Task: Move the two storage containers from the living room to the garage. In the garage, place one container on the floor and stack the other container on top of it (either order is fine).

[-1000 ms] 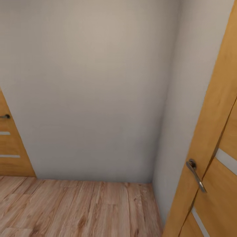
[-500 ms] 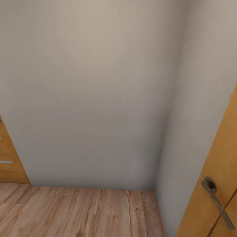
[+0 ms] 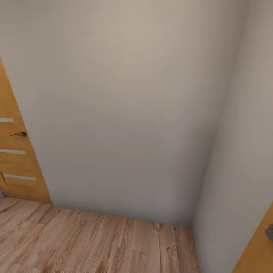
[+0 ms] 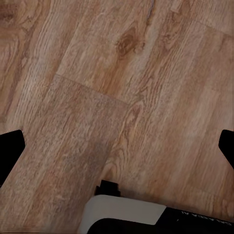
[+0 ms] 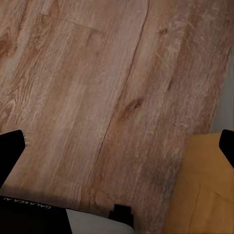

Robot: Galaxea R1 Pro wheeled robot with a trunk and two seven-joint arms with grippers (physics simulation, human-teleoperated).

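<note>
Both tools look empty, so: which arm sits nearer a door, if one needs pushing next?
Right, probably: the right tool hangs open beside a door, while the left tool hangs over floor planks.

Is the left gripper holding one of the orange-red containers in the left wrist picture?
No, the left gripper is open, its dark fingertips wide apart with just the wood plank floor between them.
</note>
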